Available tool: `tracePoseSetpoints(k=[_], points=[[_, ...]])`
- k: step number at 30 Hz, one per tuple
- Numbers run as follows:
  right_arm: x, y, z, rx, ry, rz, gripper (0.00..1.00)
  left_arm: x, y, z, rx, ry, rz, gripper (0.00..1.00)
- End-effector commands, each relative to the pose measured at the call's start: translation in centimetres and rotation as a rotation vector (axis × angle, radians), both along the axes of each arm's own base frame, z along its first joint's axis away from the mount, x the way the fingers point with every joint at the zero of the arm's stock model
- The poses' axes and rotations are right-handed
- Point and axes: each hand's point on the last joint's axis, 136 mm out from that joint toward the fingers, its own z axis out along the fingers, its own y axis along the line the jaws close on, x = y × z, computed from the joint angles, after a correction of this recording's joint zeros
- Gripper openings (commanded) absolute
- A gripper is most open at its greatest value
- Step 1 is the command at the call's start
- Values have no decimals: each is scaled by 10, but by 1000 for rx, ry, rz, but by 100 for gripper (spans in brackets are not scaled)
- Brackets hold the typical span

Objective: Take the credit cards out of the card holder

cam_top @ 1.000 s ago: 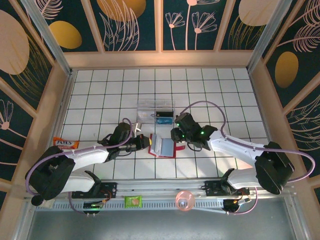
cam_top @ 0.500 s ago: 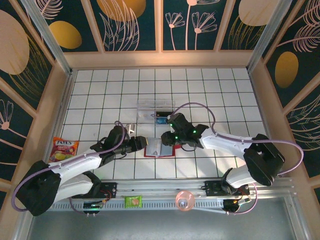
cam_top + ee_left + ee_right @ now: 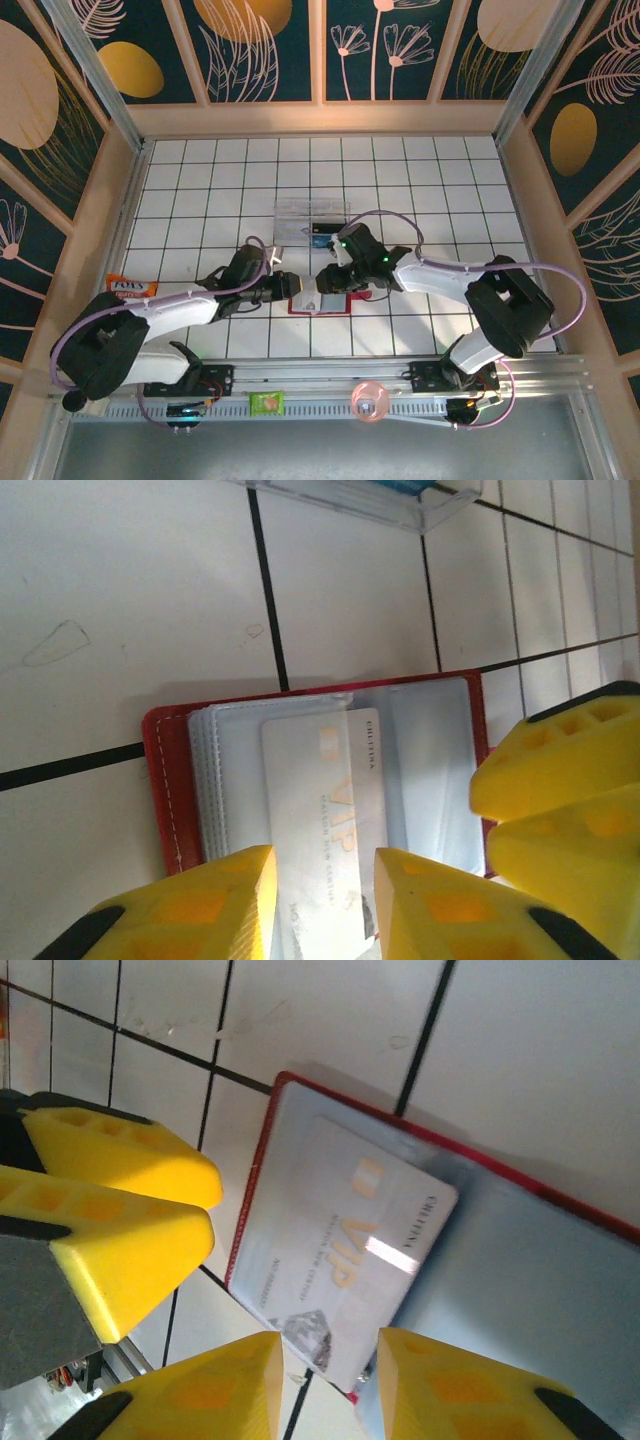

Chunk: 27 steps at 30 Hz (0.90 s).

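On the table (image 3: 200, 180), the card holder (image 3: 322, 298) lies open (card (image 3: 325, 810) showing).

Both arms stretch inward from their bases, elbows bent, and meet nose to nose near the middle. The left pincer (image 3: 291, 287) tilts downward, its jaws a narrow gap apart — the right pincer (image 3: 324, 283) is just beside it, jaws likewise slightly parted.

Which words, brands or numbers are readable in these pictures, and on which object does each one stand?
"VIP": gold letters on the card inside the open card holder.
Smaller print on that card: too blurred to read.
Lettering on the orange snack packet: too small to read.
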Motion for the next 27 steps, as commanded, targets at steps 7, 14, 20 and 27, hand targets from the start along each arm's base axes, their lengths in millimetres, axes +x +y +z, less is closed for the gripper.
tracePoseSetpoints(k=[7,14,20,27], points=[[2,-34,-49,-182,73,-73,27,-1,-4,-4,21,-14,-43,28],[16,-32,-35,-170,16,-72,27,3,-6,23,-30,-90,-39,28],[19,-10,2,-5,35,-36,31,11,-11,41,-72,-173,-42,23],[15,8,5,100,137,-48,31,8,-22,26,-72,-147,-78,16]])
